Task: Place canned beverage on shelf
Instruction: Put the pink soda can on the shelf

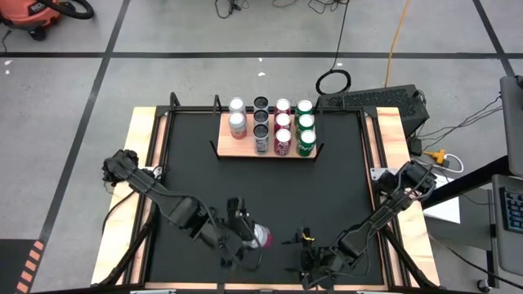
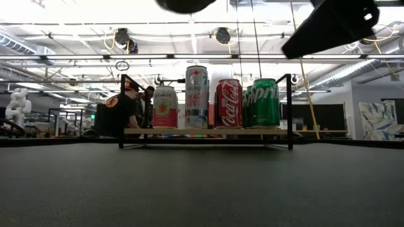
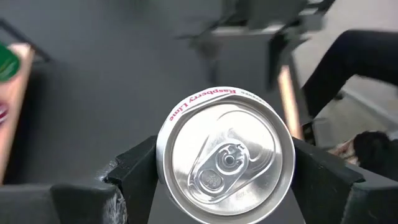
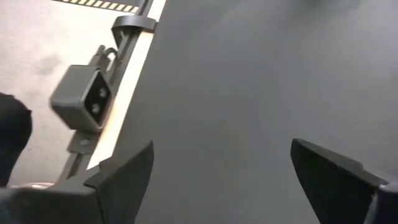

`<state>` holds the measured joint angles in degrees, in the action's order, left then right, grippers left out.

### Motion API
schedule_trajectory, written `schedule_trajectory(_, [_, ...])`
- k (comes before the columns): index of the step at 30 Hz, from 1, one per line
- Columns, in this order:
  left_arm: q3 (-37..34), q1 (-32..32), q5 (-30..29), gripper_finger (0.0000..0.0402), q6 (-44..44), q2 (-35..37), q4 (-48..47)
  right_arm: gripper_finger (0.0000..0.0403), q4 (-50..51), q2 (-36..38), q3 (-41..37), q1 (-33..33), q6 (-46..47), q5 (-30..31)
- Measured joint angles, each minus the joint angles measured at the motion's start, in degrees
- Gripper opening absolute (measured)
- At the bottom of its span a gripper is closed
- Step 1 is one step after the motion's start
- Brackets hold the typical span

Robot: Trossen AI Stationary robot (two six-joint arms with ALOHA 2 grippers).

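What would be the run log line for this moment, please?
left gripper: holds Raspberry Lime can | right gripper: open, empty | shelf: eleven cans

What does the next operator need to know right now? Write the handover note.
Left gripper: jaws shut on a Raspberry Lime can, held above the mat's near edge, left of centre.
Right gripper: jaws open, nothing in them, over the mat near its front edge.
Shelf: at the far side of the mat, with eleven cans in four columns; the leftmost column has only two, so its front spot is bare.
Done: eleven cans on the shelf, one picked up.
Left: carry the held can to the shelf and set it down.
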<state>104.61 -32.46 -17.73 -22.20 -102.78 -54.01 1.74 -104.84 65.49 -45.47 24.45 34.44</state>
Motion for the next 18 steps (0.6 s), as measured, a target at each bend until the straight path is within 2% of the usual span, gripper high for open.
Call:
schedule_trajectory(10, [9.55,6.01,1.18,0.0293,0.04,0.00,-19.91,0.0357,-0.12,0.00,0.00,-2.87,1.70,0.02])
schedule_trajectory(18, [12.08,12.18,1.64,0.0293,3.46,-0.02,-26.64,0.0357,-0.08,-0.02,0.00,-3.93,0.95,0.23])
